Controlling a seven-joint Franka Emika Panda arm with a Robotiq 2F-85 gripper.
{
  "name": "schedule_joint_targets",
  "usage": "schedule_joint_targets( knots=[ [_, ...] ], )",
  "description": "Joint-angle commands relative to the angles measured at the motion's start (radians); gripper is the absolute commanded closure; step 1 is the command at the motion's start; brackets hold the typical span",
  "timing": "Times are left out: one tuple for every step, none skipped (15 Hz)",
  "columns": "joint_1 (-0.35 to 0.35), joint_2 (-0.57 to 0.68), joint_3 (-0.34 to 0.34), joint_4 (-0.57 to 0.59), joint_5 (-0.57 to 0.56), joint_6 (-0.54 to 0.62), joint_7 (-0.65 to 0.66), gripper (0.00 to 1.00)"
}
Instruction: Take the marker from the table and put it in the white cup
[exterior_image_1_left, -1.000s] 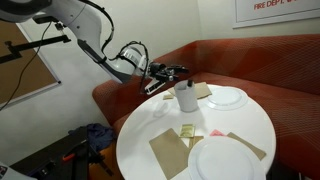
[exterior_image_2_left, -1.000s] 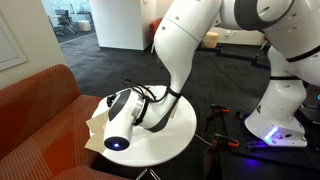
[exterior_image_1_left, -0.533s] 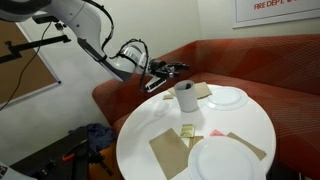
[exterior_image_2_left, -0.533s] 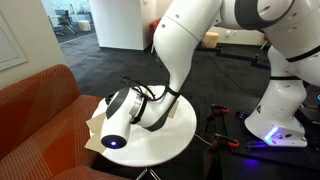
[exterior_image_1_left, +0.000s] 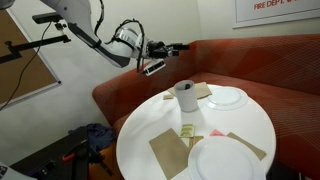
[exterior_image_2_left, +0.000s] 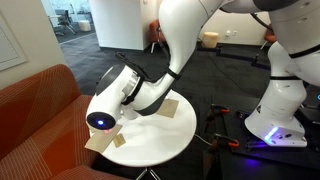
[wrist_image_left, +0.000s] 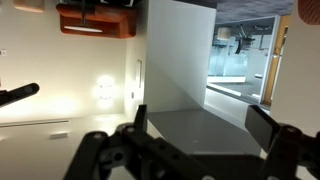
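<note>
In an exterior view the tool (exterior_image_1_left: 168, 48) hangs high above the back of the red sofa (exterior_image_1_left: 250, 65), off the far edge of the table (exterior_image_1_left: 135, 130) and well above the white cup (exterior_image_1_left: 186, 97). At this size I cannot tell how its jaws stand. The cup stands upright near the table's far rim, just beside a white plate (exterior_image_1_left: 227, 97), with a second plate (exterior_image_1_left: 225, 160) at the near edge and a brown napkin (exterior_image_1_left: 168, 152) next to it. I cannot find the marker on the bare tabletop. There is a dark spot at the cup's mouth, too small to call. My guess is that the drop into the cup is done, or that the marker is hidden from me.

From the opposite side, the arm's pale wrist housing (exterior_image_2_left: 105, 118) looms over the sofa-side rim of the table (exterior_image_2_left: 165, 135) and hides the cup. Several brown napkins show on the tabletop. Open floor lies behind the table and to its right.

The wrist view looks straight out into the room rather than down. The tool (wrist_image_left: 200, 128) is spread wide, one finger (wrist_image_left: 140, 122) far from its mate, with only wall and window between them, so it carries nothing.

If the marker is in the cup, the next move asks for little, just parking the arm away from the cup's rim. If it is not, the wrist must tilt down to find the marker. There is free air above the sofa, but a descent has to miss the cup and the plate beside it.
</note>
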Motion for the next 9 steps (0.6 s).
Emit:
schedule_joint_targets(
  knots=[
    [-0.022,-0.119,0.01,-0.062,0.014,0.004,-0.08,0.0],
    [-0.025,-0.142,0.011,-0.066,0.022,-0.001,-0.113,0.0],
    [-0.027,-0.169,0.01,-0.077,0.025,-0.002,-0.134,0.0],
    [-0.03,-0.197,0.011,-0.089,0.028,0.002,-0.158,0.0],
    [-0.03,-0.225,0.011,-0.104,0.028,-0.004,-0.175,0.0],
    [-0.033,-0.25,0.012,-0.117,0.029,-0.001,-0.188,0.0],
    [-0.032,-0.276,0.011,-0.129,0.028,-0.009,-0.199,0.0],
    [-0.034,-0.301,0.012,-0.144,0.027,-0.006,-0.205,0.0],
    [-0.036,-0.322,0.013,-0.153,0.03,-0.007,-0.215,0.0]
  ],
)
